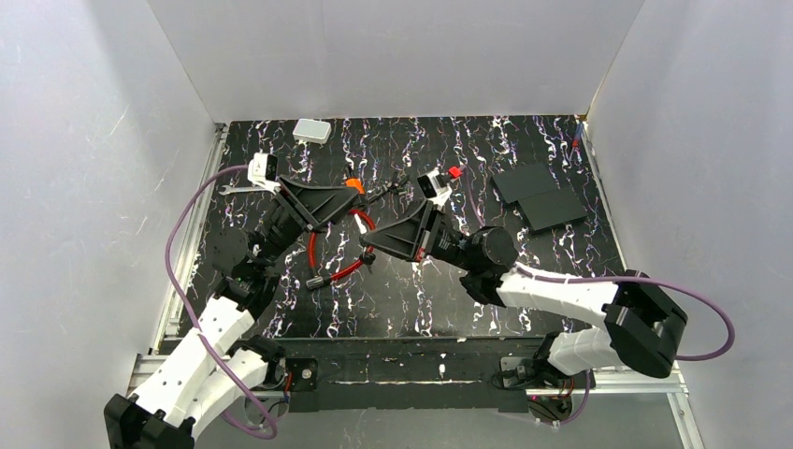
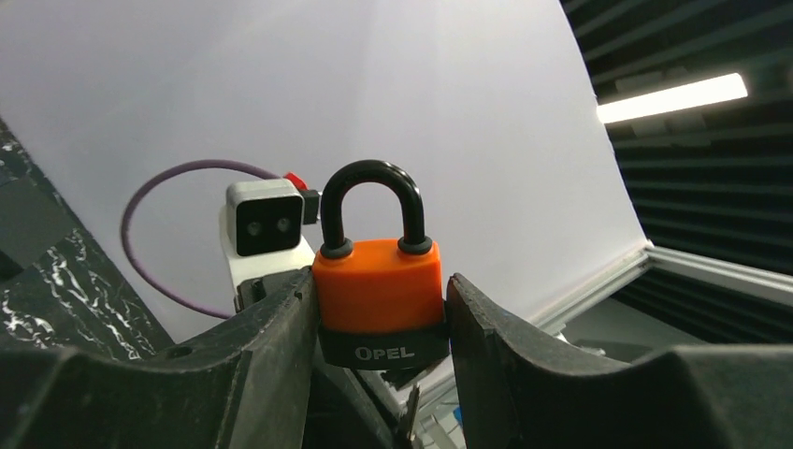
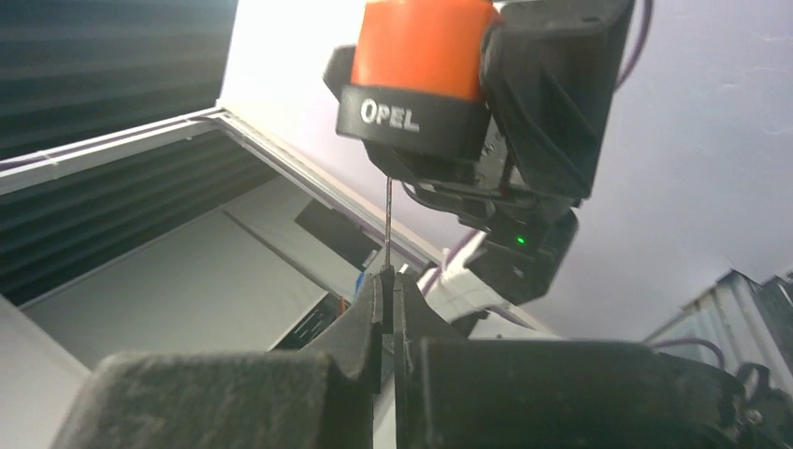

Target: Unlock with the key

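Note:
An orange padlock (image 2: pixel 376 281) with a black base marked OPEL is clamped by its sides in my left gripper (image 2: pixel 380 313), which holds it up off the table. Its black shackle (image 2: pixel 372 178) stands seated in both holes. My right gripper (image 3: pixel 386 277) is shut on the key, whose head is hidden between the fingers. Only its thin metal blade (image 3: pixel 388 224) shows, pointing towards the padlock but still short of its underside. The tip is still outside the keyhole. From above, the padlock (image 1: pixel 353 185) hangs between both arms.
A red cable loop (image 1: pixel 352 267) lies on the black marbled table (image 1: pixel 449 299) under the grippers. Black-handled pliers (image 1: pixel 391 190) lie just behind. Two black plates (image 1: pixel 540 196) sit at the back right and a white box (image 1: pixel 311 131) at the back left. White walls enclose three sides.

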Action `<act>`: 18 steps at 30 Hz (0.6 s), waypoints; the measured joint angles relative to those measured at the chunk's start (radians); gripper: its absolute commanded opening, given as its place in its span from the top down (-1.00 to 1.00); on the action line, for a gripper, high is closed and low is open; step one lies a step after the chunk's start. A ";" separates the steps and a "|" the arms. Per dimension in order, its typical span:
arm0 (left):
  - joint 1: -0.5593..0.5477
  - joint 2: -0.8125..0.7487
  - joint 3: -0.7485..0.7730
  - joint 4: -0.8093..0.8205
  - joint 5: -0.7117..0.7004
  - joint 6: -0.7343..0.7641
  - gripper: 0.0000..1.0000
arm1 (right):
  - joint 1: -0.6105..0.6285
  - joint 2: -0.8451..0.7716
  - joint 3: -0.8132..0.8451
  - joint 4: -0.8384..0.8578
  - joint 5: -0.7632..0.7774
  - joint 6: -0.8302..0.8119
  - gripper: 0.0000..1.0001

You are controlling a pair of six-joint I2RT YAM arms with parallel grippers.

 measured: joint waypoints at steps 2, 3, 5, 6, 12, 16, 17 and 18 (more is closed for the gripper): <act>0.000 0.002 0.005 0.034 0.018 -0.003 1.00 | 0.000 0.010 0.021 0.027 0.000 0.018 0.97; 0.000 0.003 0.010 0.049 0.027 -0.005 1.00 | 0.000 0.014 0.032 0.042 0.000 0.026 0.97; 0.000 0.005 0.019 0.079 0.039 -0.008 1.00 | 0.000 0.025 0.050 0.075 0.000 0.044 0.97; 0.000 0.006 0.024 0.095 0.042 -0.011 1.00 | 0.000 0.032 0.056 0.099 0.001 0.055 0.97; 0.000 0.018 0.027 0.193 0.050 -0.038 1.00 | 0.000 0.110 0.068 0.209 0.004 0.138 0.97; 0.001 0.028 0.027 0.220 0.051 -0.048 1.00 | 0.000 0.148 0.077 0.214 0.005 0.175 0.97; 0.001 0.029 0.027 0.226 0.052 -0.050 1.00 | 0.000 0.156 0.082 0.214 0.005 0.183 0.97; 0.001 0.030 0.027 0.232 0.052 -0.051 1.00 | 0.000 0.161 0.087 0.214 0.005 0.190 0.97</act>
